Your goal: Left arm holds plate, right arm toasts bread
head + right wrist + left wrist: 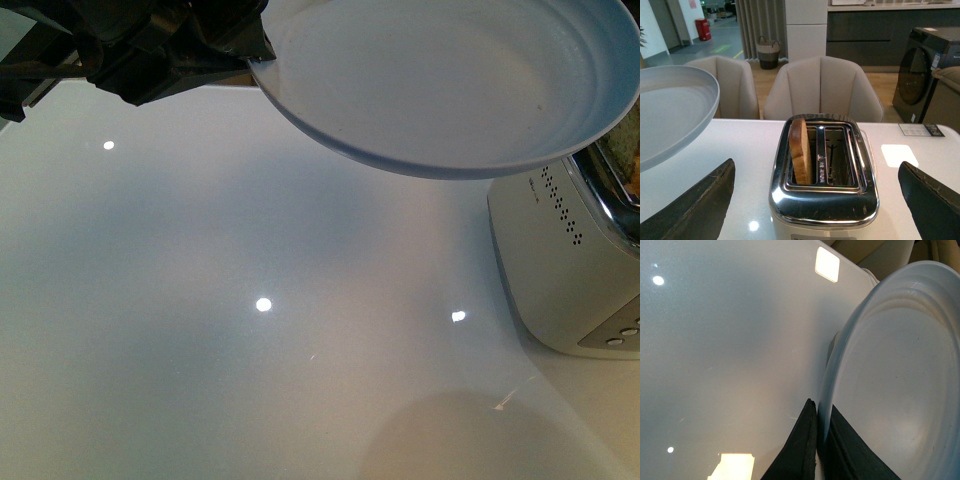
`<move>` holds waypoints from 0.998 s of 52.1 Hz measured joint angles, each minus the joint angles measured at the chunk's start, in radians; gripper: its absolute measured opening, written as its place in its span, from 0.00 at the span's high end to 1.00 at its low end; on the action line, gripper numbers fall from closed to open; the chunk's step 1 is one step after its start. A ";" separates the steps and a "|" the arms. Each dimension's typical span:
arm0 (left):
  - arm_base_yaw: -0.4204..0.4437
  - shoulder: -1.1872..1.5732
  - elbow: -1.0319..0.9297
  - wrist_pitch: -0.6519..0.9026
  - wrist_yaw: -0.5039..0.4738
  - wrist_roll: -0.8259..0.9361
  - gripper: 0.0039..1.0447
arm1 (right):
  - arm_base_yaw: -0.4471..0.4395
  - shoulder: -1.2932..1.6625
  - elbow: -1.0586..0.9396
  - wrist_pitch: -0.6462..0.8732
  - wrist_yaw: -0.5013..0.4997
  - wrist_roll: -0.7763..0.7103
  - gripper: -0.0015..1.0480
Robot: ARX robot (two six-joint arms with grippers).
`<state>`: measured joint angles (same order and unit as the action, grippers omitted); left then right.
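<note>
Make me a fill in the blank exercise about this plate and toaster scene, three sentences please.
1. The left gripper holds the plate by its ____.
2. The bread stands in one slot of the toaster; the other slot is ____.
3. The jaws of the right gripper stand ____.
Missing words: rim; empty; open.

A mock home kitchen-diner: a chrome-topped toaster (822, 200) sits on a glossy white table (250, 380) with beige upholstered chairs (822, 87). Behind are dark cabinets (865, 40), a black front-loading washer (920, 75), a wicker basket (768, 51) and grey curtains (757, 20).
</note>
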<state>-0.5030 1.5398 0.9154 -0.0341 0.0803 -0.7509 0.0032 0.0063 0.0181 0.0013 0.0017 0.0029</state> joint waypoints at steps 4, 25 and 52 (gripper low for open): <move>0.000 0.000 0.000 0.000 0.000 0.000 0.97 | 0.000 0.000 0.000 0.000 0.000 0.000 0.09; -0.012 -0.005 -0.060 0.281 -0.189 -0.333 0.97 | 0.000 -0.001 0.000 0.000 0.000 0.000 0.09; 0.428 0.013 -0.089 0.149 0.066 -0.026 0.97 | 0.000 -0.001 0.000 0.000 0.000 0.000 0.09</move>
<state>-0.0750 1.5532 0.8268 0.1150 0.1459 -0.7765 0.0032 0.0055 0.0181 0.0013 0.0017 0.0029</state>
